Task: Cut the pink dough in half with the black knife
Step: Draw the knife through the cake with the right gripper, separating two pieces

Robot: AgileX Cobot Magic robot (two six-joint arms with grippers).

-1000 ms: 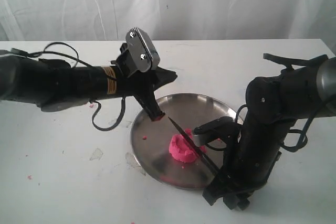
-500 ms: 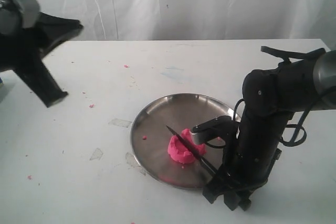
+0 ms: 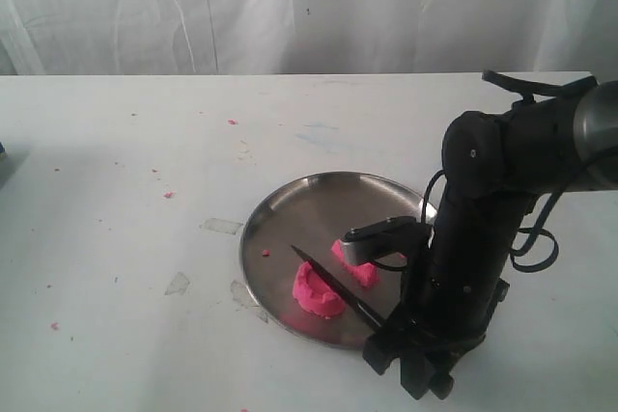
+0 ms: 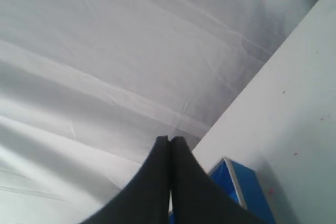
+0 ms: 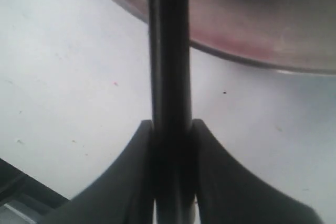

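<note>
Nearest the camera in the exterior view, the right claw [image 3: 410,366] sits low at the front edge of the counter [image 3: 116,238], clamped on the handle of the black knife [image 3: 333,287]; the right wrist view shows its two fingers [image 5: 131,171] pressed tight against either side of that handle, with the rim of the steel plate [image 5: 236,59] just beyond. The blade runs from the claw up and leftward over the steel plate [image 3: 290,205], its tip ending just left of the pink dough [image 3: 317,291]. The dough now lies on the plate as two lumps, one on the near side of the blade and the other pink piece [image 3: 355,265] on the far side, a clear gap between them. The cutting step looks finished or very nearly so; what remains, as I judge it, is to lift the knife straight up and clear without dragging either half, then set it down. Against half a second ago, the single lump under the blade has parted into two pieces, and the near one has slid toward the plate's front rim. The left arm, seen at the left edge then, is gone from the exterior view. Its wrist camera shows the left claw [image 4: 169,150] with its fingers together, empty, pointing at the white backdrop [image 4: 105,51] with a blue box [image 4: 239,187] beside it.
</note>
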